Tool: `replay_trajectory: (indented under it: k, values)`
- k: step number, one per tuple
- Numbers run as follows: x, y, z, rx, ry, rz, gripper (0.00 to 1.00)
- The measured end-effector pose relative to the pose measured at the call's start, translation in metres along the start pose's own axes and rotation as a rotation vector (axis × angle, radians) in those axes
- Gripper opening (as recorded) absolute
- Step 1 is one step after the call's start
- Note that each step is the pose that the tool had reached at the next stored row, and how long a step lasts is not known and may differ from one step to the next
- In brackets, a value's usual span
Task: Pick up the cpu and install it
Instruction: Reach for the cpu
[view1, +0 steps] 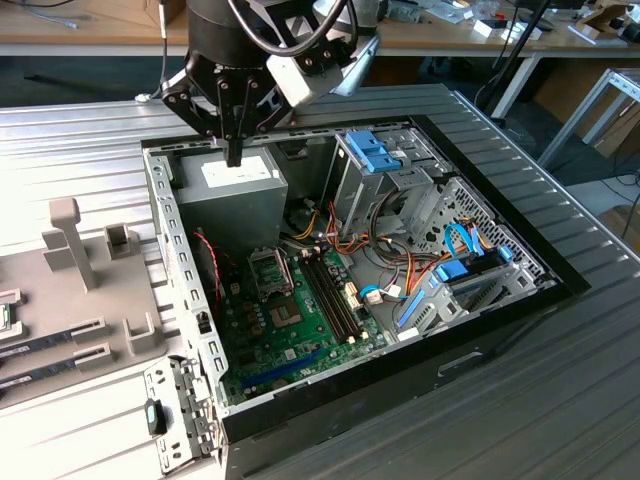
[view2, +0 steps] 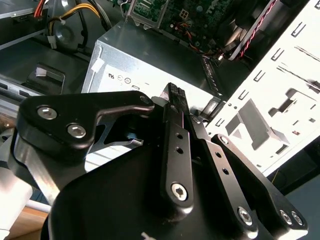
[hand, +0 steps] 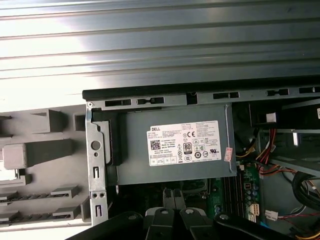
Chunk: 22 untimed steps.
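The hand (view1: 234, 157) hung with fingers pressed together on nothing, its tips just above the power supply (view1: 228, 192) at the upper left of the open case. The cpu (view1: 5, 318) was probably the green-edged piece cropped at the frame's left edge, on the grey fixture (view1: 60, 300). By my judgement, both pick-up and seating in the socket (view1: 268, 268) were not yet done.

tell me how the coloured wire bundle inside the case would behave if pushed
Probably floppy: the wire bundle sags in loose curves over the motherboard, so it would likely bend aside rather than resist. Its ends seem plugged in, so it may spring back. It looks light beside the power supply.
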<state>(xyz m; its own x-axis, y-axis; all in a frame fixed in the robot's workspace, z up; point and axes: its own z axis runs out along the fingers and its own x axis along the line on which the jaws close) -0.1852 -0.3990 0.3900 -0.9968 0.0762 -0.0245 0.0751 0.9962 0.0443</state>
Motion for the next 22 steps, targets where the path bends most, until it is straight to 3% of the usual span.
replay_trajectory:
  k: [22]
  values:
    - [0.0109, -0.0008, 0.0004, -0.0001, 0.0, 0.0, 0.11]
